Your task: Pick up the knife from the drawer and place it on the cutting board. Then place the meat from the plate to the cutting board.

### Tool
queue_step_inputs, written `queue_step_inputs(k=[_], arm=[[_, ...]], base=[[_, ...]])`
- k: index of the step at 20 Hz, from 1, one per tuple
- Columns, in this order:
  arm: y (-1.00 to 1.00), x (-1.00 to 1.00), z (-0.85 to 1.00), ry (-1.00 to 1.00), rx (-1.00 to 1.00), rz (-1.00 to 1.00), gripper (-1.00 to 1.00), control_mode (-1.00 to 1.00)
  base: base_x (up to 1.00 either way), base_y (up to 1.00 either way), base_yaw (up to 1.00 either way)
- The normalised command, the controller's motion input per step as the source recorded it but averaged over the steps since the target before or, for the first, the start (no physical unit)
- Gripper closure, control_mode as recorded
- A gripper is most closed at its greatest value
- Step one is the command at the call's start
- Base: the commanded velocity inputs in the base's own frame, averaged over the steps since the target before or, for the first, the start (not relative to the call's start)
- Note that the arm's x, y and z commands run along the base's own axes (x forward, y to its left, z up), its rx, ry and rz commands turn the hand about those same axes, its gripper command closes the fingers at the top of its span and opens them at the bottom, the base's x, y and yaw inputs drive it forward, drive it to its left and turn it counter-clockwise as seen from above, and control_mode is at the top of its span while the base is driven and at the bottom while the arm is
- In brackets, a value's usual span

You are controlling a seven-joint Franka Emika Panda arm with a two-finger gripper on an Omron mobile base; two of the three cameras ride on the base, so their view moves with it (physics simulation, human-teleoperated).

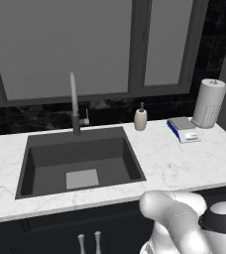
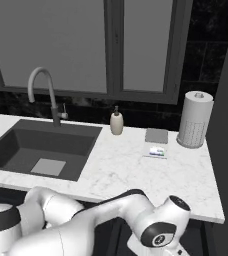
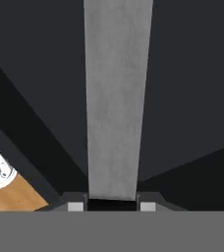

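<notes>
drawer front [image 3: 182, 98] is showing as dark panels, hard to make out, below the counter [image 2: 136, 170]. gripper [image 3: 111, 204] is at the grey knife inside the open drawer, with the fingertips [image 3: 75, 206] mostly cut off.

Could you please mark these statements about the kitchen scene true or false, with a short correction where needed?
1. The gripper is at a grey knife. True.
2. The sink is full of dishes. False: no dishes show in its basin.
3. A soap bottle stands between the faucet and the paper towel roll. True.
4. The paper towel roll lies on its side. False: it stands upright.
5. The cutting board lies beside the sink. False: the counter there is bare marble.
</notes>
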Motion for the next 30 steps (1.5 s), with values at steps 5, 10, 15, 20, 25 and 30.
queue_step_inputs(k=[5, 10, 15, 20, 25, 30], arm=[[0.78, 0.16, 0.78, 0.00, 0.00, 0.22, 1.00, -1.00], [0.83, 0.28, 0.80, 0.00, 0.00, 0.17, 1.00, -1.00], [0.51, 0.09, 0.81, 0.00, 0.00, 0.09, 1.00, -1.00], [0.36, 0.00, 0.58, 0.00, 0.00, 0.04, 1.00, -1.00], [0.49, 0.15, 0.44, -0.01, 0.00, 0.07, 1.00, -1.00], [0.35, 0.37, 0.14, -0.13, 0.00, 0.13, 1.00, -1.00]], base=[[0.00, 0.00, 0.00], [0.00, 0.00, 0.00], [0.00, 0.00, 0.00], [0.00, 0.00, 0.00], [0.00, 0.00, 0.00], [0.00, 0.00, 0.00]])
